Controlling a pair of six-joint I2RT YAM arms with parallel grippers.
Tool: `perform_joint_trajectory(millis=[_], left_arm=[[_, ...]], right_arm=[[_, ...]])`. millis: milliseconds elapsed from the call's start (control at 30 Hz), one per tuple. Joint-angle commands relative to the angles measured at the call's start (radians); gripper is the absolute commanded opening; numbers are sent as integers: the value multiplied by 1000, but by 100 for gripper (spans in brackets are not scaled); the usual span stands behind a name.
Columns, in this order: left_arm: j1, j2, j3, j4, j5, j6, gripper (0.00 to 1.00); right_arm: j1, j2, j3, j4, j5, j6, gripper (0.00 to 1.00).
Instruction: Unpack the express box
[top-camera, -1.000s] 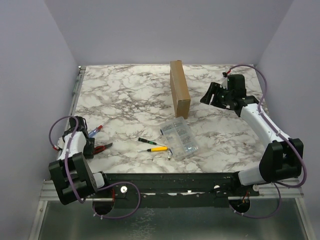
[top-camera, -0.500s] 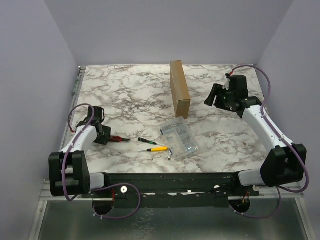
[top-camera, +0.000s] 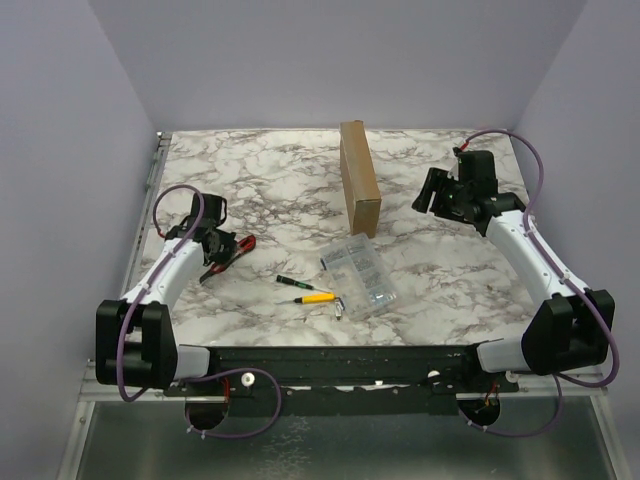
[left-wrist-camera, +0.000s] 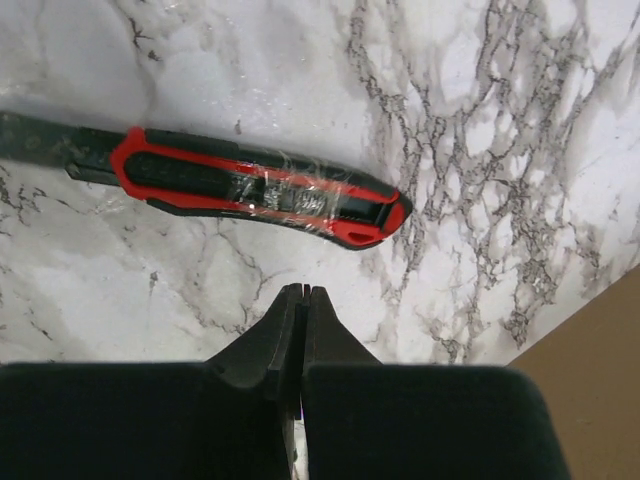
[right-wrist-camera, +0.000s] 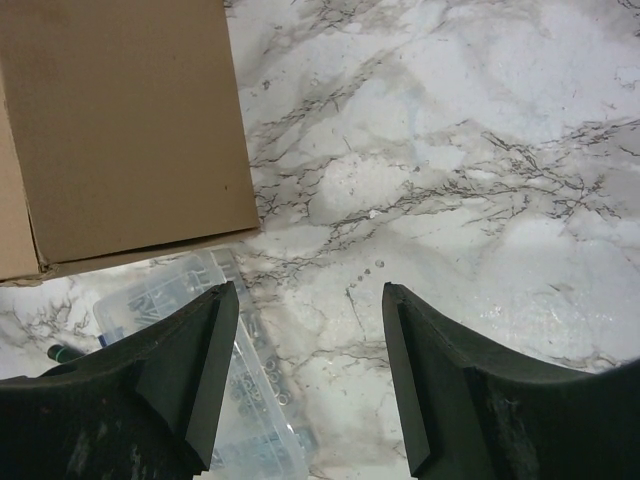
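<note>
Top view: flat brown cardboard express box (top-camera: 359, 190) stands on its edge mid-table, well apart from my left pincer (top-camera: 224, 244) and nearer my right pincer (top-camera: 430, 192).
Left wrist: my jaws pressed together, empty; red-and-black utility knife (left-wrist-camera: 260, 190) lies just ahead, not touching.
Right wrist: my fingers spread, nothing between them; box at upper left, clear plastic compartment case (right-wrist-camera: 190, 420) near its corner.

Express box (right-wrist-camera: 130, 120) partly off-frame

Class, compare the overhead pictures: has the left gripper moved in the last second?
Yes. The left gripper has moved toward the far side and rightward, closer to the express box, which has stayed put.
</note>
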Motion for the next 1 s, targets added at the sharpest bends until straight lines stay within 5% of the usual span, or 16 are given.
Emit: perform_joint_trajectory(millis=[0, 100, 133, 233, 300, 533, 967], left_arm=[[-11, 11, 43, 16, 13, 18, 0], [-10, 27, 72, 12, 2, 79, 1], [-10, 27, 76, 12, 2, 93, 9], [-10, 32, 84, 13, -23, 163, 55], [-10, 51, 99, 26, -30, 274, 74], [-11, 119, 140, 84, -7, 794, 86], [-86, 277, 194, 74, 108, 1200, 91]], right_arm=[[1, -14, 32, -21, 26, -14, 68], [1, -30, 11, 2, 22, -9, 69], [1, -32, 6, 6, 21, -10, 69], [2, -22, 5, 8, 19, -18, 69], [1, -12, 12, 1, 13, -22, 69], [2, -20, -6, 21, -22, -27, 70], [2, -8, -30, 54, -97, -32, 72]])
